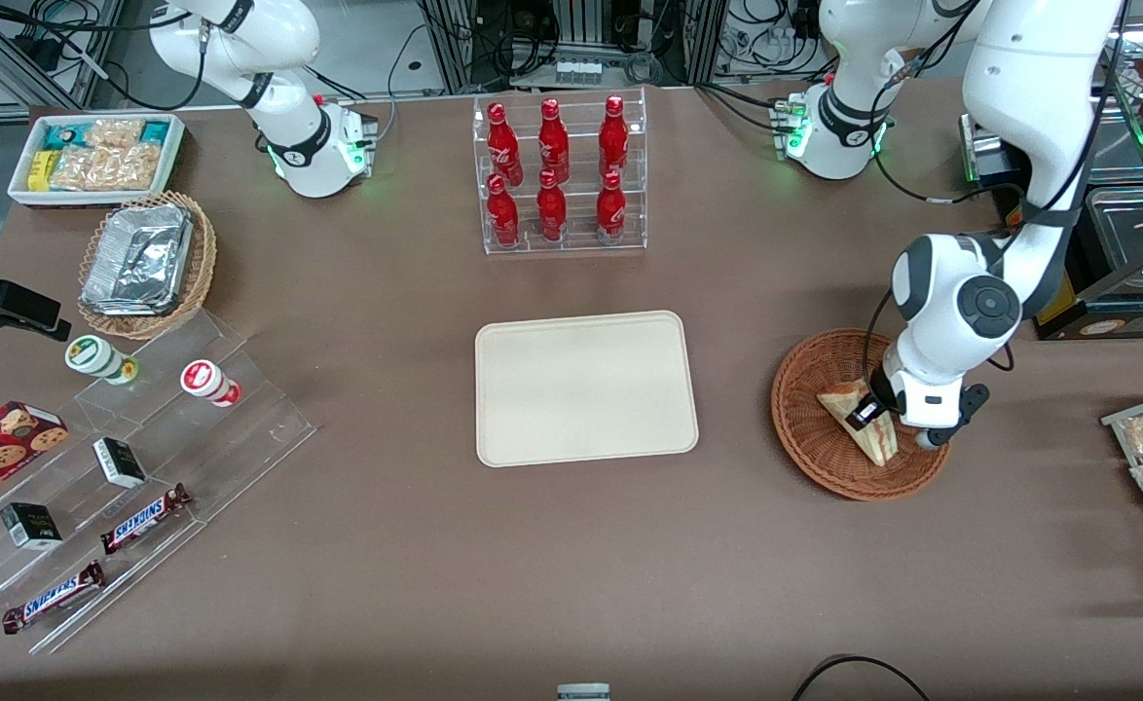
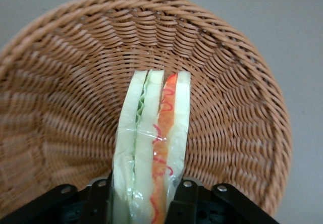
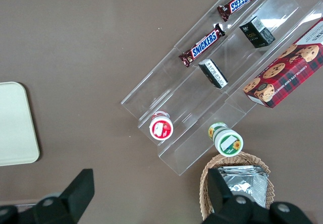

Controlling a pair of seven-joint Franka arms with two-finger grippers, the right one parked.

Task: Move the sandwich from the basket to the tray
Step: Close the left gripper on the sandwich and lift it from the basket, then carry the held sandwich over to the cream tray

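Observation:
The sandwich [image 1: 861, 421], a wrapped wedge of pale bread, lies in the reddish-brown wicker basket [image 1: 810, 428] toward the working arm's end of the table. My left gripper [image 1: 871, 417] is down in the basket, shut on the sandwich. In the left wrist view the sandwich [image 2: 154, 148] stands on edge between the black fingers [image 2: 187, 199], its green and red-orange filling showing, with the basket [image 2: 65, 82] weave all round it. The cream tray [image 1: 586, 387] lies flat and bare at the table's middle, beside the basket.
A clear rack of red bottles [image 1: 560, 175] stands farther from the front camera than the tray. A clear stepped stand [image 1: 114, 477] with snack bars and cups, a foil-tray basket [image 1: 148, 263] and a white snack bin [image 1: 94, 156] lie toward the parked arm's end.

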